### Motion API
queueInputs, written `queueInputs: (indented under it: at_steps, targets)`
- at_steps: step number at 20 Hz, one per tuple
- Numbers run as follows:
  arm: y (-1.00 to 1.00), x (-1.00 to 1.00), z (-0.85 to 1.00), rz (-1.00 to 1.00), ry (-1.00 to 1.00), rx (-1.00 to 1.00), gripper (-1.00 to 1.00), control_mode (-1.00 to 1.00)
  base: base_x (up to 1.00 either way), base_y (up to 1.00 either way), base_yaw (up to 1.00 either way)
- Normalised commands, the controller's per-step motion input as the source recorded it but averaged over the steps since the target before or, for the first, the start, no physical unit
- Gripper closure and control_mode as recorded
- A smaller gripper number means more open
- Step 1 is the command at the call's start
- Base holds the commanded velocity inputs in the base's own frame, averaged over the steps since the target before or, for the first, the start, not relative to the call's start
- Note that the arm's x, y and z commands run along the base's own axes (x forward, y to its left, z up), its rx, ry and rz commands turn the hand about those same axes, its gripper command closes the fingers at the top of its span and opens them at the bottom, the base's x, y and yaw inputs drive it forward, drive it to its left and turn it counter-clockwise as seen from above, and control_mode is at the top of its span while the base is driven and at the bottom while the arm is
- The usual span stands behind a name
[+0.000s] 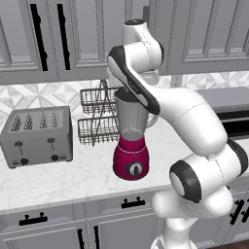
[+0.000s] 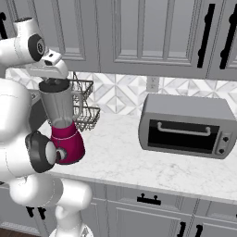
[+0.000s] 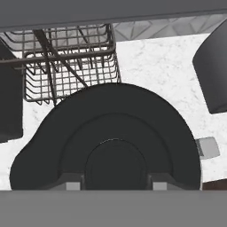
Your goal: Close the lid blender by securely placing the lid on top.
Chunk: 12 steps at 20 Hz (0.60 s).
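The blender (image 1: 131, 160) stands on the marble counter, a magenta base under a clear grey jar (image 2: 58, 106). On the jar's mouth rests the black lid (image 2: 54, 85), level with the rim. My gripper (image 2: 53, 78) points straight down onto it from above. In the hand view the lid (image 3: 111, 119) is a wide black disc, and my gripper (image 3: 114, 181) has a fingertip (image 3: 73, 182) against each side of the raised centre knob, shut on it. The forearm crosses in front of the jar top in the left base view.
A wire dish rack (image 1: 97, 114) stands against the wall just behind the blender. A silver toaster (image 1: 36, 136) sits to the left, and a toaster oven (image 2: 187, 125) to the right. Wall cabinets (image 2: 139, 32) hang low over the hand.
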Motion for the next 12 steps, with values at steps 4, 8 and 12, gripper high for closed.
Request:
queueInputs:
  at_steps: [4,8,12]
  targets:
    - [0.0,0.01,0.0,0.0,0.12,0.0,1.0,-1.0,0.0,0.0,0.0]
    - [0.0,-0.13,0.0,0.0,0.06,0.0,1.0,-1.0,0.0,0.0,0.0]
    - [0.0,-0.31,-0.04,0.0,-0.03,0.0,1.0,-1.0,0.0,0.0,0.0]
